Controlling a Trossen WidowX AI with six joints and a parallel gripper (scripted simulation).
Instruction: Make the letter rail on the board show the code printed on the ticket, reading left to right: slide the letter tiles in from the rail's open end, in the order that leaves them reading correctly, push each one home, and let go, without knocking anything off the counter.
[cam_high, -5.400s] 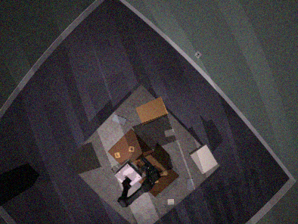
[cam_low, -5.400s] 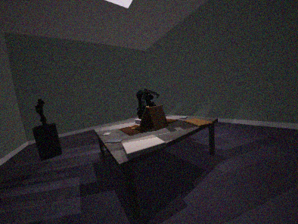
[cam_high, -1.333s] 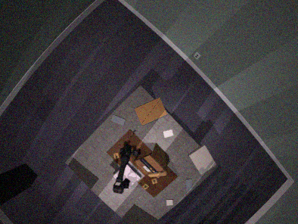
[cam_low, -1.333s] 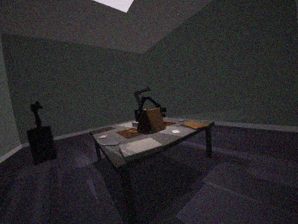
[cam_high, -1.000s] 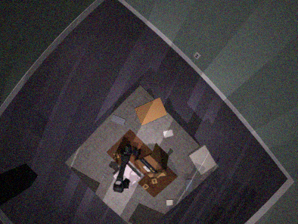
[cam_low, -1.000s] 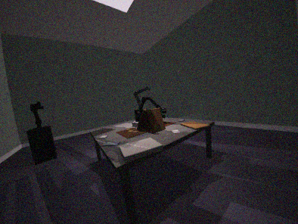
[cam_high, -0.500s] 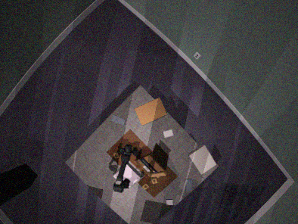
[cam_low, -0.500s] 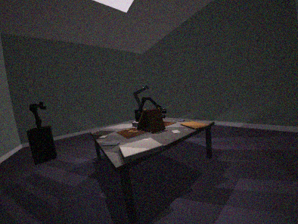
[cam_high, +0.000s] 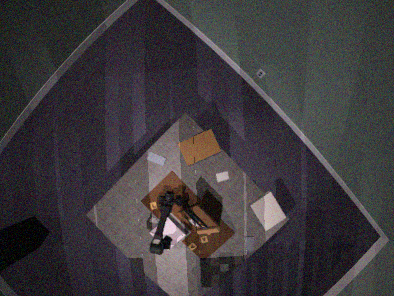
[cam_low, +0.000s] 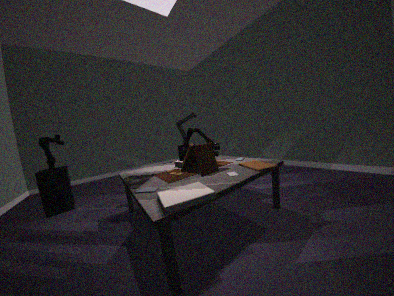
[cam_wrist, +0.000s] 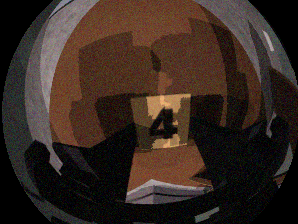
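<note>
My gripper (cam_high: 183, 193) (cam_wrist: 162, 124) is low over the brown board (cam_high: 172, 179) (cam_wrist: 165, 167), near its back-left part in the top view. It is open and empty; the tile marked 4 (cam_wrist: 159, 112) lies on the board, seen between the fingers, its character upright in the wrist view. Another tile (cam_high: 153, 205) lies on the board's left corner. Two more tiles, one (cam_high: 192, 246) beside the other (cam_high: 204, 239), lie at the board's front; their characters are too small to read. The rail area is dark and partly hidden by the arm; its contents and the ticket's code cannot be read.
A dark brown upright panel (cam_low: 200, 159) stands beside the arm. On the counter (cam_high: 120, 205) are an orange-brown slab (cam_high: 200, 146) (cam_low: 257, 164), a small white card (cam_high: 222, 176) (cam_low: 232, 174), a large pale slab (cam_high: 269, 211) (cam_low: 185, 195) and a light blue piece (cam_high: 156, 158).
</note>
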